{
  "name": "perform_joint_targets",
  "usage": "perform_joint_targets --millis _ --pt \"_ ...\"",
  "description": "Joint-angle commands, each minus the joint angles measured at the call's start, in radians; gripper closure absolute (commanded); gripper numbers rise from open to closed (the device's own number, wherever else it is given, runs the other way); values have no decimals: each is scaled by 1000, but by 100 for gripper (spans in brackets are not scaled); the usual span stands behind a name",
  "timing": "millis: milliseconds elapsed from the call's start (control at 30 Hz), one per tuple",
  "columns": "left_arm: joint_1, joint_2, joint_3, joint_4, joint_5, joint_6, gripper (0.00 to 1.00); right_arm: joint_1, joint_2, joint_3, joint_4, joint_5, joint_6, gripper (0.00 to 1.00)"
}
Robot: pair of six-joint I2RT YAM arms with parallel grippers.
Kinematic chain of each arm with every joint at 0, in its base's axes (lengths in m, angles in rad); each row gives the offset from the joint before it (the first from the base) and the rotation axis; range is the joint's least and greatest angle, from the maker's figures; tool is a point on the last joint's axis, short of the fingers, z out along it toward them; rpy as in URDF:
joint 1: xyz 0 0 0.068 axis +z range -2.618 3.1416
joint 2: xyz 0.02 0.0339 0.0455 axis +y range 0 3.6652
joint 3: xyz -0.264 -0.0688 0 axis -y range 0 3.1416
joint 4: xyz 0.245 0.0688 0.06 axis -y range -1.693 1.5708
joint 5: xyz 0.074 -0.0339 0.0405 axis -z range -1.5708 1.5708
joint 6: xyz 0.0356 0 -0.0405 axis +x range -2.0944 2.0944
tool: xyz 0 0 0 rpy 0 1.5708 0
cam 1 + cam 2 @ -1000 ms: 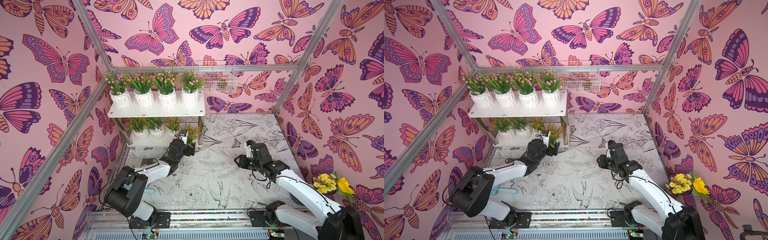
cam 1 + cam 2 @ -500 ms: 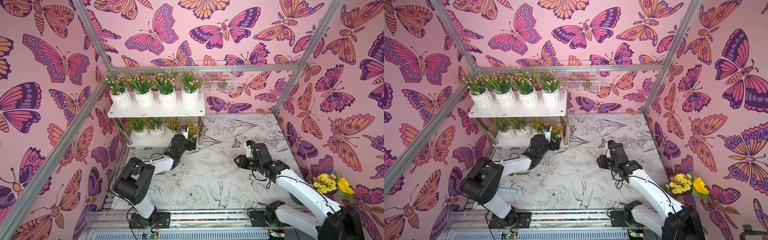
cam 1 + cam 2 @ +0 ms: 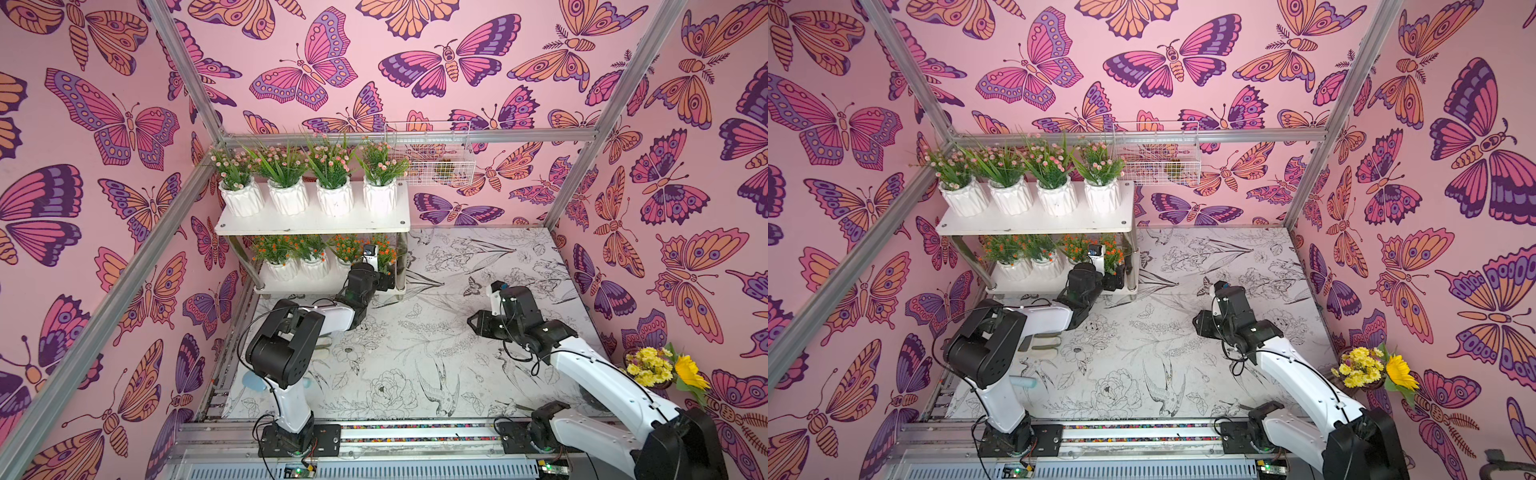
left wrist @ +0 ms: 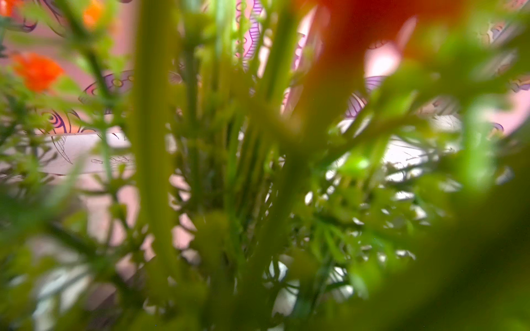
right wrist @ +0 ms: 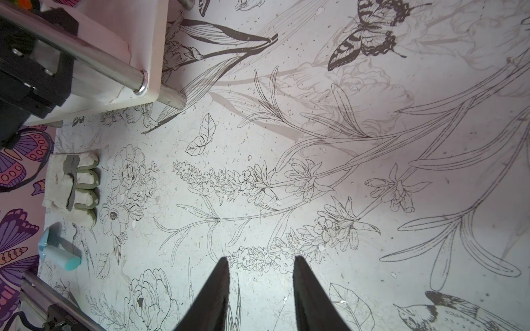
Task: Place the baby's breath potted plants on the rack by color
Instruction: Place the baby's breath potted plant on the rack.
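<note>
pink plants [image 3: 334, 198]: all four lined up on the top board of the rack [image 3: 311, 227], so that tier looks sorted imo
orange plants [image 3: 282, 266]: three in a row on the lower board
fourth orange plant [image 3: 385, 251]: at the right end of that lower row, just beside the third. Its pot is hidden behind the arm
left end effector [image 3: 387, 279]: tucked under the top board at the base of that fourth plant. Honestly can't tell if it's clamped on the pot or has let go, the jaws are hidden
right end effector [image 5: 259, 259]: jaws apart, nothing in them, hanging over bare bench [image 5: 372, 143], well apart from the rack
how it handles: I'd guess light. The ribbed pot looks stiff and smooth, so maybe a bit slippery. The sprays look soft and springy, likely to snag on the neighbours or the board above
where to grab: the pot's body, low down, from the side, not the greenery
left wrist view: just blurry green stems and orange blooms up close, no pot, no fingers
top views: both show the whole layout and the colour split, but not the grip
right wrist view: the only one showing jaws clearly, plus the rack's lower corner
</note>
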Motion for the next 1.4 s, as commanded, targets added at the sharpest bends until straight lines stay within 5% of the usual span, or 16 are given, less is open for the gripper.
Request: perform_joint_targets --millis 0,167,400,1133,1367 --pt "7 36 30 61 -54 3 30 -8 5 -9 13 -6 -9 61" --pt "7 68 72 34 -61 19 25 -8 13 -11 15 -6 -10 61" --pt "7 34 52 26 -58 6 0 -9 12 -15 22 -8 -9 61" --pt "-4 -213 -126 -109 15 -73 0 -9 -33 -35 9 23 -16 60" --pt "-60 -380 -244 -190 -61 -86 0 -10 -17 -21 49 109 -34 52"
